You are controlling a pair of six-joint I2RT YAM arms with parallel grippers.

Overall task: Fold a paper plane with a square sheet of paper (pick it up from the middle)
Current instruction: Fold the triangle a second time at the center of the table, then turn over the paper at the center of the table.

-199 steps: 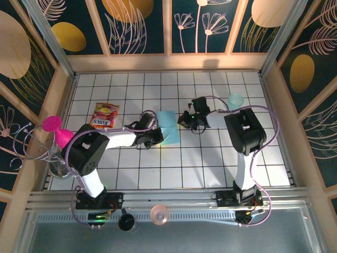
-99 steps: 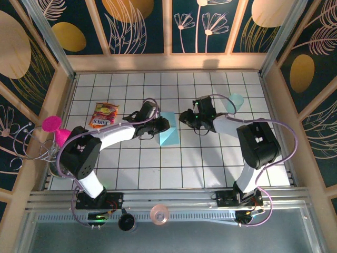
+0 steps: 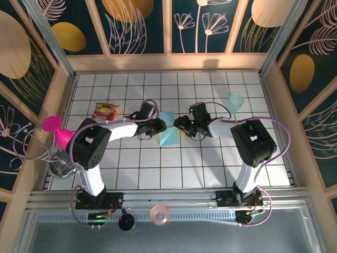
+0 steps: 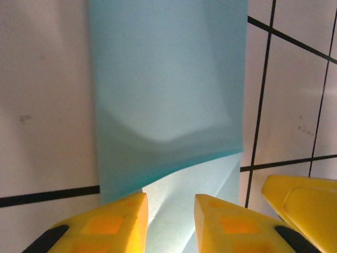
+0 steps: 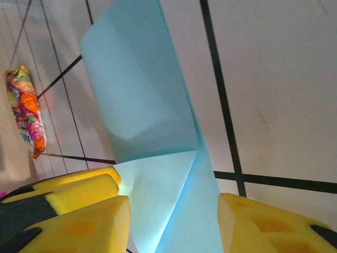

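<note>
Lying on the white tiled table, the thin light-blue square sheet of paper is partly folded, with 1 panel bowed upward and a paler flap creased beneath it. The left gripper sits at the sheet's left edge, its yellow fingers parted by a narrow gap in which the pale flap shows, so it is released, not clamped. The right gripper meets the sheet from its right side, its 2 yellow fingers spread wide over the crease, gripping nothing. A crinkled orange-and-pink snack packet lies well to the left of the sheet, and a translucent pale-teal plastic cup stands well to its right.
</note>
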